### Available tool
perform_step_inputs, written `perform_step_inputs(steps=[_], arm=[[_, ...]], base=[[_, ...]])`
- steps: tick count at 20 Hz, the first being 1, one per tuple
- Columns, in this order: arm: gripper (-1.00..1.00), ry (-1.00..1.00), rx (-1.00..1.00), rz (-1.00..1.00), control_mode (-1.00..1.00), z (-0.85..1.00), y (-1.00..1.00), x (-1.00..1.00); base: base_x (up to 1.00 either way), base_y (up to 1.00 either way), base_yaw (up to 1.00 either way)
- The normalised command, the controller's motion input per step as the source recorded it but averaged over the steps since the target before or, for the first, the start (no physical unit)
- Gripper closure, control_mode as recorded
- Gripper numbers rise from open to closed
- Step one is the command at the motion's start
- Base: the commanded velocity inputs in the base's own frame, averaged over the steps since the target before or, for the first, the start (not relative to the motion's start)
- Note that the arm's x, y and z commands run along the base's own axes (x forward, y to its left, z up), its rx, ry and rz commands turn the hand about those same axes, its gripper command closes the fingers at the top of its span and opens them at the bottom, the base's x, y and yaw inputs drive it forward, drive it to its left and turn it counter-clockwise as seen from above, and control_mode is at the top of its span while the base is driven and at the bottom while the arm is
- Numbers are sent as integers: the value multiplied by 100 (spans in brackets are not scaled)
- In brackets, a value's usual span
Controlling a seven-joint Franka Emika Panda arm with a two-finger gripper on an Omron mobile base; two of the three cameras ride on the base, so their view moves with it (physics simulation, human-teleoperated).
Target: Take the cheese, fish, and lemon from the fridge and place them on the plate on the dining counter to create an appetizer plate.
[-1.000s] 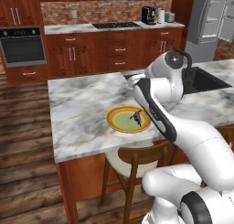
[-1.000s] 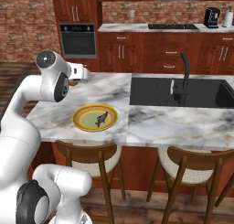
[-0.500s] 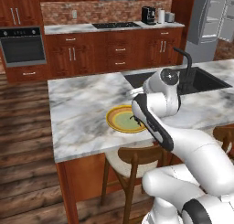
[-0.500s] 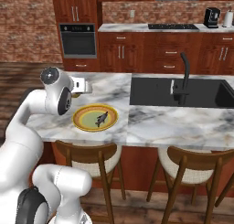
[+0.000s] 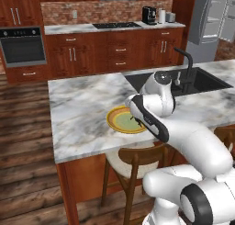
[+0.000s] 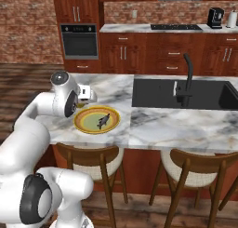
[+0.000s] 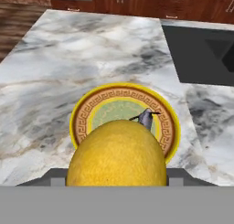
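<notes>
Gripper [image 6: 86, 93] is closed on the lemon [image 7: 117, 154], which sits between its sides and bulks large at the bottom of the hand view. From the right base view the gripper hangs just above the far-left edge of the plate [image 6: 82, 123]; a sliver of yellow shows beneath it, but the fingers themselves are too small to make out there. In the left base view the arm's wrist covers the right part of the plate [image 5: 117, 120].

Directly beyond the lemon lies the plate [image 7: 87, 112], flat on the bench [image 7: 68, 58], with a yellow rim, an orange patterned ring and a pale green centre. The fish [image 7: 146, 117] rests on the plate, right of centre in the hand view, partly hidden behind the lemon; in the right base view the fish [image 6: 103, 121] lies slantwise across the middle of the plate.

Two wooden stools [image 6: 183, 169] stand tucked against the near side of the bench. Farther along the bench top is a dark sink [image 6: 179, 93] with a black tap [image 6: 187, 78].

At the far wall, a built-in oven [image 6: 79, 40] sits among reddish-brown cabinets. The fridge [image 5: 212, 22] stands open at the far right of the left base view.
</notes>
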Motion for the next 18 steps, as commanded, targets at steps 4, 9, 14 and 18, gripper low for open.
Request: perform_step_inputs(steps=[4, 9, 14, 18], arm=[[100, 14, 0, 0, -100, -53, 0, 23], [100, 9, 0, 0, -100, -59, 0, 26], [100, 3, 0, 0, -100, -53, 0, 39], [100, 0, 0, 0, -100, -33, 0, 60]], base=[[0, 0, 0], [0, 0, 0], [0, 0, 0], [0, 0, 0]])
